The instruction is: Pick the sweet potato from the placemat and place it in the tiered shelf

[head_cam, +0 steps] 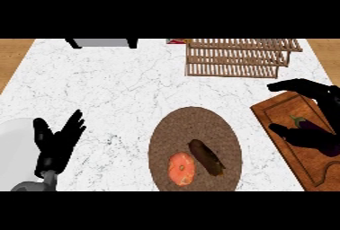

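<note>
The sweet potato (206,157), dark brown and elongated, lies on the round brown placemat (194,121) near the counter's front, next to an orange round fruit (181,168). At the back, right of centre, stands the wooden tiered shelf (239,57), nothing showing on its slats. My right hand (317,140) is open above the wooden cutting board, well to the right of the placemat, its fingers (302,86) spread wide. My left hand (58,139) rests open at the lower left, fingers up, holding nothing.
A wooden cutting board (285,110) at the right edge carries a small purple eggplant (306,125), which lies between my right hand's thumb and fingers. A white rounded object (15,134) sits at the left edge. A grey object (100,42) stands at the back.
</note>
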